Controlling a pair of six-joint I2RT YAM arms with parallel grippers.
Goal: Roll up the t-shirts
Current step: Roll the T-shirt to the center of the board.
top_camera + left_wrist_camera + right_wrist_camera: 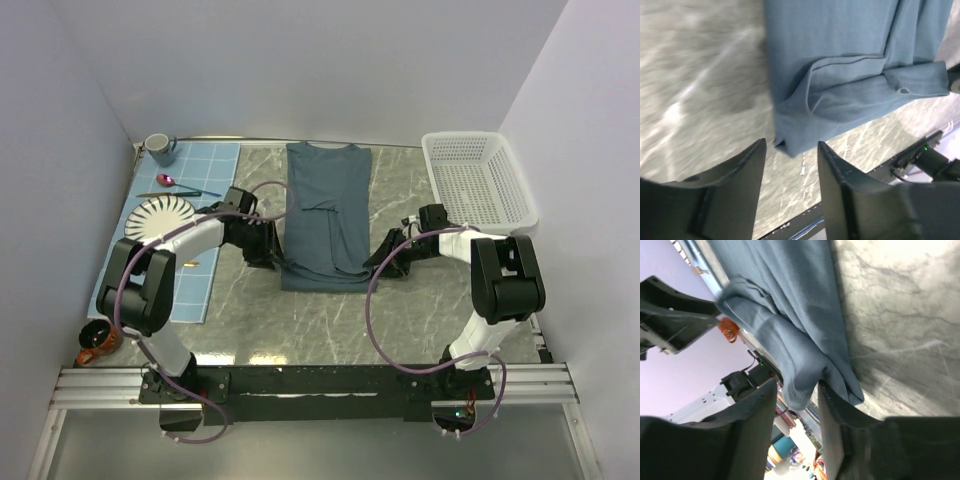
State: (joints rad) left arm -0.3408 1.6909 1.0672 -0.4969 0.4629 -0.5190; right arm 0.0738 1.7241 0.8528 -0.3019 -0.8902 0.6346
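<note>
The slate-blue t-shirt (325, 215) lies on the marble table, folded lengthwise into a long strip with its collar at the far end. My left gripper (272, 258) sits at the strip's near left corner. In the left wrist view it (791, 150) is open, and the shirt's corner (790, 145) ends just beyond the fingertips, with bare table between them. My right gripper (378, 262) is at the near right corner. In the right wrist view it (797, 390) is open, and a lifted fold of the shirt (800, 385) hangs loosely between the fingers, leaning on one finger.
A white perforated basket (480, 180) stands at the back right. On the left, a light blue gridded placemat (200, 165) carries a striped plate (163, 216), a mug (159, 149) and a spoon (165, 181). A brown cup (97, 342) sits near the left front edge.
</note>
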